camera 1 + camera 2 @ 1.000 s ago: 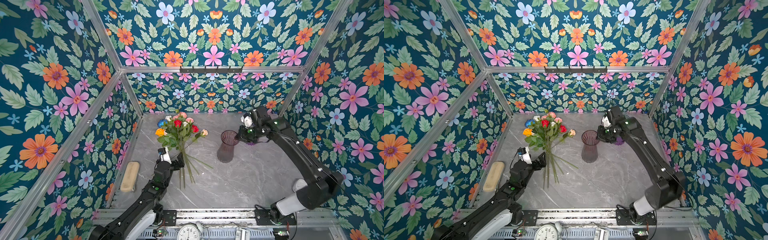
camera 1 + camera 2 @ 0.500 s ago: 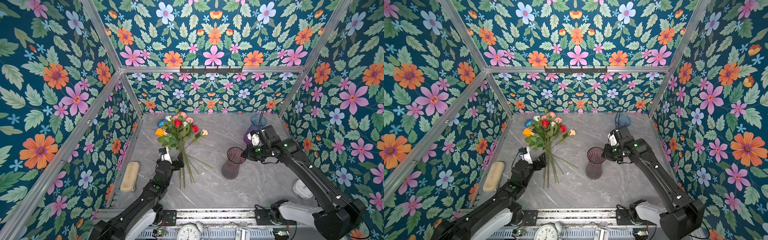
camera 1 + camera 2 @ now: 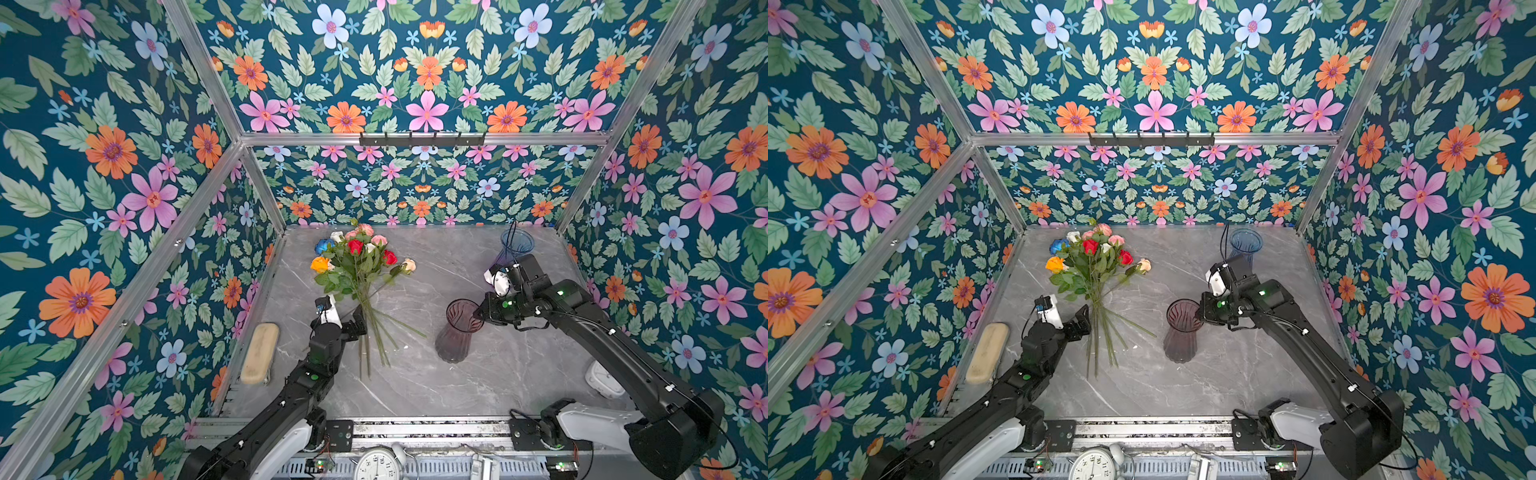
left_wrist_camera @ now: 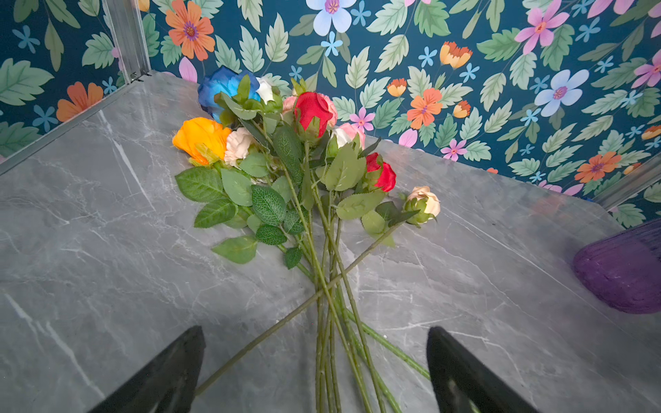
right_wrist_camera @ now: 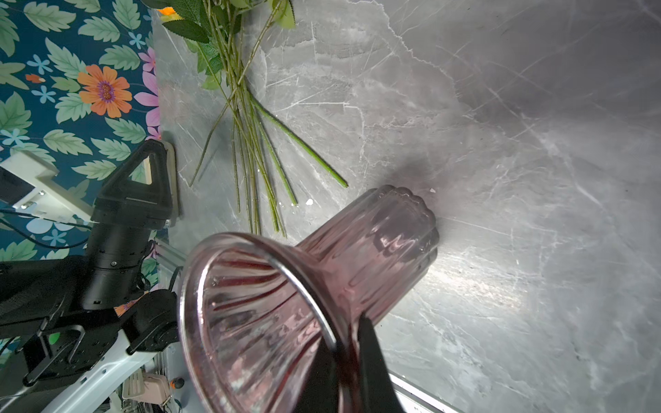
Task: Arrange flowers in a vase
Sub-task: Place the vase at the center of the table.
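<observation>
The flowers [image 3: 360, 266] [image 3: 1096, 266] [image 4: 286, 153] lie in a bunch on the grey marble table [image 3: 478, 386], heads toward the back wall and stems [image 3: 374, 336] fanned toward the front. My left gripper [image 3: 358, 323] [image 3: 1080, 321] [image 4: 316, 357] is open just above the stems. They lie below its black fingers [image 4: 171, 368], untouched. A ribbed pink-purple glass vase [image 3: 456, 336] [image 3: 1180, 336] [image 5: 375, 243] stands at mid-table, base on the marble. My right gripper [image 3: 478, 318] [image 3: 1200, 316] [image 5: 348, 357] is shut on its rim, one finger inside, one outside.
A blue glass vase [image 3: 514, 245] [image 3: 1245, 242] stands at the back right, behind the right arm. A beige oblong block [image 3: 259, 353] lies by the left wall. An alarm clock [image 3: 376, 464] sits on the front rail and a white object [image 3: 602, 378] lies near the right wall.
The right arm brought the pink-purple vase a short way toward the front, still gripping its rim, which uncovered the blue vase. The left gripper stayed open by the stems.
</observation>
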Available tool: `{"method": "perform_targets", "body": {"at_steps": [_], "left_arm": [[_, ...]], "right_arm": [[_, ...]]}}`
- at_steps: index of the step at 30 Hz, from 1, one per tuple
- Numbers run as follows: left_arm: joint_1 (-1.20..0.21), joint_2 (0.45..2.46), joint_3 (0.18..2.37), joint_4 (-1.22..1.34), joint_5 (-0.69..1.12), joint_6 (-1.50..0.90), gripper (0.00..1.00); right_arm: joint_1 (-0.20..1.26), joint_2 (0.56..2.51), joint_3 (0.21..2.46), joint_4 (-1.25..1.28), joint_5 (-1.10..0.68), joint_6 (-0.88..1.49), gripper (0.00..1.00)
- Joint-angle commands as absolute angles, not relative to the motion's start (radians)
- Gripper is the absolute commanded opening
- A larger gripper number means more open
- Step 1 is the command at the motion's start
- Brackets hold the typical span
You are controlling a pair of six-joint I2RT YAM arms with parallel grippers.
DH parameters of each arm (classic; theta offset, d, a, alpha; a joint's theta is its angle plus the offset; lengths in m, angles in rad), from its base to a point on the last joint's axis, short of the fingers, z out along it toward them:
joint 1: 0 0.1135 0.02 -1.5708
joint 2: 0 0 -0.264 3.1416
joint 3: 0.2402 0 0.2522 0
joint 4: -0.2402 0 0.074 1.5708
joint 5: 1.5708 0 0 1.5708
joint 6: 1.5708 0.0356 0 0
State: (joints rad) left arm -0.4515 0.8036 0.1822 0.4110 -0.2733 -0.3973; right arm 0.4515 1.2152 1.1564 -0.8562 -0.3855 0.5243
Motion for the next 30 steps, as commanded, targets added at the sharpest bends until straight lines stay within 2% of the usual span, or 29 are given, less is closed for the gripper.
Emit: {"method": "perform_targets", "body": {"at_steps": [1,14,18,26,28,30], "left_arm": [[-0.451,0.803,0.182,0.423,-0.287,-0.399,0.99],[-0.451,0.81,0.186,0.424,-0.282,-0.4,0.99],[-0.451,0.816,0.185,0.427,-0.279,-0.402,0.99],[-0.451,0.82,0.186,0.434,-0.271,-0.404,0.99],[-0.451,0.82,0.187,0.435,-0.269,-0.404,0.99],[-0.451,0.823,0.186,0.437,-0.269,-0.404,0.99]], "right_arm": [[0.457,1.22,1.158,-0.792,-0.42,0.541,0.0],[0.457,1.215,1.152,-0.792,-0.415,0.541,0.05],[0.457,1.211,1.152,-0.794,-0.408,0.537,0.14],[0.458,1.214,1.161,-0.799,-0.408,0.531,0.25],[0.457,1.216,1.166,-0.799,-0.409,0.529,0.32],[0.458,1.216,1.181,-0.809,-0.403,0.519,0.52]]}}
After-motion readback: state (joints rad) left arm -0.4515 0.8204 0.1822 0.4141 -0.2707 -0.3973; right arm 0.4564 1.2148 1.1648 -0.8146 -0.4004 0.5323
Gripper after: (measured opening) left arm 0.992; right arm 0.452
